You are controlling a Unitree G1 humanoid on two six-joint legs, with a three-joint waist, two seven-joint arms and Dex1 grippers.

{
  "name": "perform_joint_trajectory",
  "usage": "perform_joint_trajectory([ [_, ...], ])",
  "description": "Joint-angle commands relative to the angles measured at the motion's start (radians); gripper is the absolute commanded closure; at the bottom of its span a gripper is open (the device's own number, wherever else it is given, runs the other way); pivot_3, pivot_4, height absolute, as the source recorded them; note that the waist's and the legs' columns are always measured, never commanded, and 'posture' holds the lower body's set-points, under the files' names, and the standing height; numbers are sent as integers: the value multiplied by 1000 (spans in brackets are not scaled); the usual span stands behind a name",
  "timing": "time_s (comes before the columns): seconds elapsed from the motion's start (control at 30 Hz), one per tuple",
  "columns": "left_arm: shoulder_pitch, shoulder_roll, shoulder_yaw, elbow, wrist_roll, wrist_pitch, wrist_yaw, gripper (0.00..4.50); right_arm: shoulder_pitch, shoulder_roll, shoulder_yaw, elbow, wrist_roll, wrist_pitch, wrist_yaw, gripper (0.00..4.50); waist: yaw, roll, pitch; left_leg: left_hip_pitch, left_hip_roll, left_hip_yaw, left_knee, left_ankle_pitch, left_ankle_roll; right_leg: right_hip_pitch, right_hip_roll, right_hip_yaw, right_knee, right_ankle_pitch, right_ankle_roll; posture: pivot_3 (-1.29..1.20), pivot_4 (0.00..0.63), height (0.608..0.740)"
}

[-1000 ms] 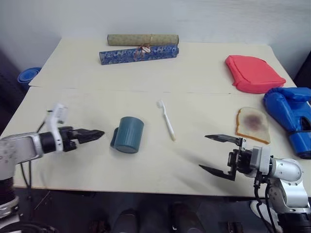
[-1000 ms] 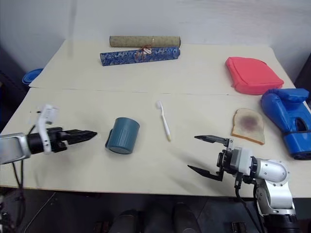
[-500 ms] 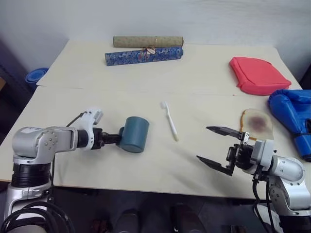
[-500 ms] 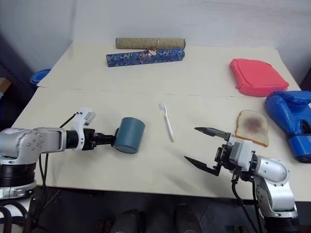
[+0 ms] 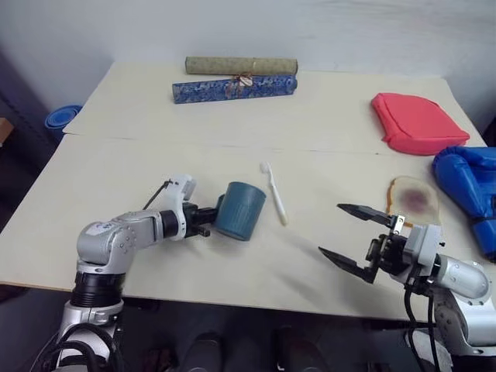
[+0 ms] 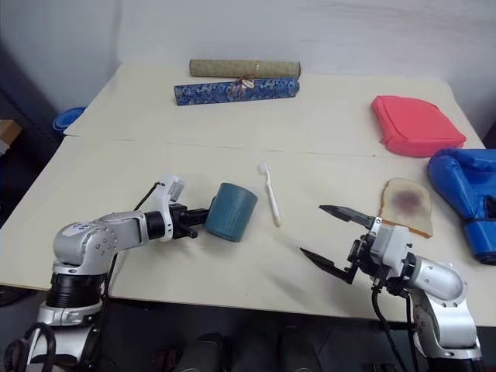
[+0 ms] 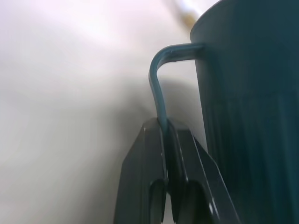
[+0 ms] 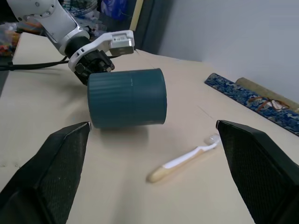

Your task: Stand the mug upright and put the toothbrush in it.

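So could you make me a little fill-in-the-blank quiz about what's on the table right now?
1. The left gripper is shut on the mug's ____.
2. The mug lies on its ____.
3. The right gripper's jaws are ____.
4. The toothbrush lies on the ____.

Missing words: handle; side; open; table

No readable text, labels or nos. on anything in view.

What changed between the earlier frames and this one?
The left gripper swung in from the table's left side and closed on the handle of the mug, which remains lying on its side. The toothbrush has not moved, and the right gripper stayed open, holding nothing.
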Motion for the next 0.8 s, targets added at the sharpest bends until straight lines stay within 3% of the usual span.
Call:
perform_joint_trajectory([
  [0.03, -5, -40, -117, 22, 184, -421, -75, 4490, 19, -9, -39, -16, 17, -33, 7, 0, 1, 0, 0, 0, 0, 1, 0, 0, 0, 0, 0, 0, 0, 0, 0, 0, 150, 740],
  [0.27, -39, -125, -217, 316, 487, -1105, -30, 4490, 13, -5, -37, -28, 18, -32, -5, 0, 0, 0, 0, 1, 1, 4, 0, 0, 0, 0, 2, 2, -1, 0, 0, 0, 150, 740],
  [0.4, -33, -128, -227, 420, 545, -1291, -39, 4490, 8, -5, -36, -39, 18, -24, -16, 0, 1, -1, 0, 1, 1, 5, 0, 0, 1, -1, 1, 3, 0, 0, 1, 0, 150, 740],
  [0.6, 45, -74, -238, 342, 505, -1329, -172, 4490, 2, -12, -39, -61, 16, -9, -46, 0, 0, -1, 0, 1, 2, 5, -1, -1, 1, -1, 1, 3, 0, 0, 1, 0, 150, 740],
  [0.8, 76, -44, -194, 317, 488, -1237, -179, 2959, 1, -14, -42, -80, 14, 7, -71, 0, 0, 0, 0, 2, 2, 5, -1, -1, 2, -1, 1, 3, 1, 0, 1, 0, 150, 740],
])
